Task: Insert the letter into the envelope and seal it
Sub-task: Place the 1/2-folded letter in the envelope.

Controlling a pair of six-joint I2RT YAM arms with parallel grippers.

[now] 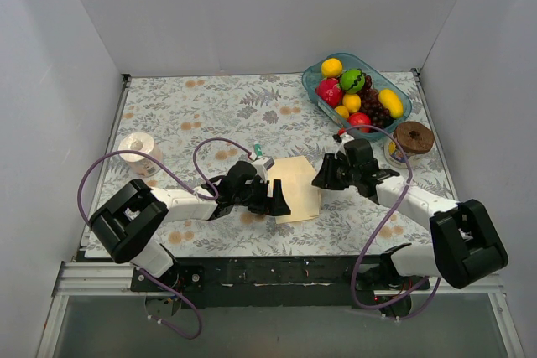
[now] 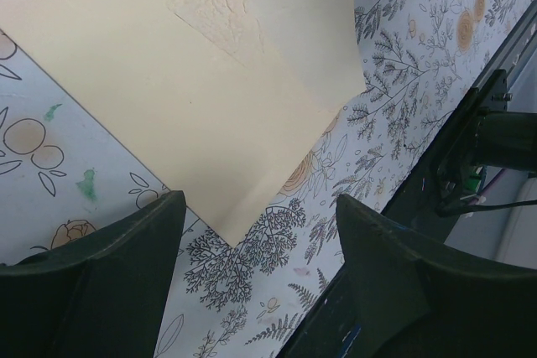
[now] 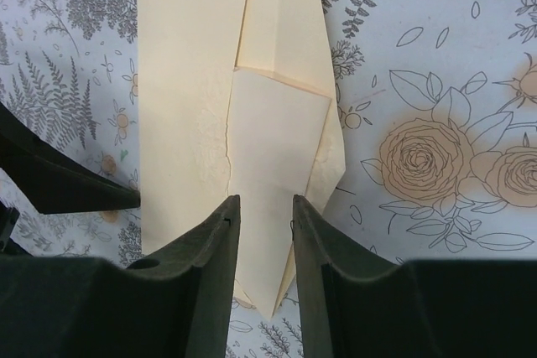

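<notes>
A: White walls, floral table (image 1: pixel 210 106). Where's the task stuff?
B: The envelope (image 1: pixel 295 189) is mid-table, flat, between both arms. Left gripper (image 1: pixel 273 199) is at its near-left corner, right gripper (image 1: pixel 323 175) at its far-right edge.
A: Jaws?
B: Left spread wide, empty, corner just ahead of them. Right parted narrowly over the paper, nothing pinched that I can see.
A: Axis?
B: Right wrist view: long axis runs straight away from the right fingers, pointed end toward them. I'd judge the right arm better lined up.
A: The letter?
B: It's the paler sheet sticking out of the envelope, over the open flap. Not sealed yet.
</notes>
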